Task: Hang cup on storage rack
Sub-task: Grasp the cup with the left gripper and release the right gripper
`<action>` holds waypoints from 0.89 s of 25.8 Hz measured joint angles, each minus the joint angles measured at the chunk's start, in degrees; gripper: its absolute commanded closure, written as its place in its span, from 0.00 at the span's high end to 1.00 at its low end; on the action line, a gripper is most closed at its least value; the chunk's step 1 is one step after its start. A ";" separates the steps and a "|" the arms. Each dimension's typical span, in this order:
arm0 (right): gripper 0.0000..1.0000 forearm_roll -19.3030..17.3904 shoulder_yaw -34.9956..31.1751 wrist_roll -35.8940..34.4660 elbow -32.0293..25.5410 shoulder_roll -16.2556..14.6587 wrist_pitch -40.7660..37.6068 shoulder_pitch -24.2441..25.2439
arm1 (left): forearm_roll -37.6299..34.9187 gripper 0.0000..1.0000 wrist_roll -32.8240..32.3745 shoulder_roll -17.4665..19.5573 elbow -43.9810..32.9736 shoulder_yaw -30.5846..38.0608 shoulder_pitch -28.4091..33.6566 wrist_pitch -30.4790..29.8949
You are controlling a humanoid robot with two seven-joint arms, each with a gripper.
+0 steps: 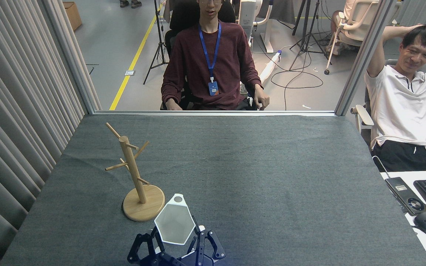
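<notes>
The cup [175,224] sits at the tip of the pincers [178,245], its tab on the far side. The rack [136,176] stands on the table [272,177], left of and beyond the pincers, its base just beside the cup.
</notes>
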 measured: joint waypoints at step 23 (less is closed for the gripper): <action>0.72 -0.27 3.85 -0.75 1.85 -0.17 5.94 0.04 | 0.18 0.43 -0.31 -0.47 0.65 -0.80 -1.87 1.28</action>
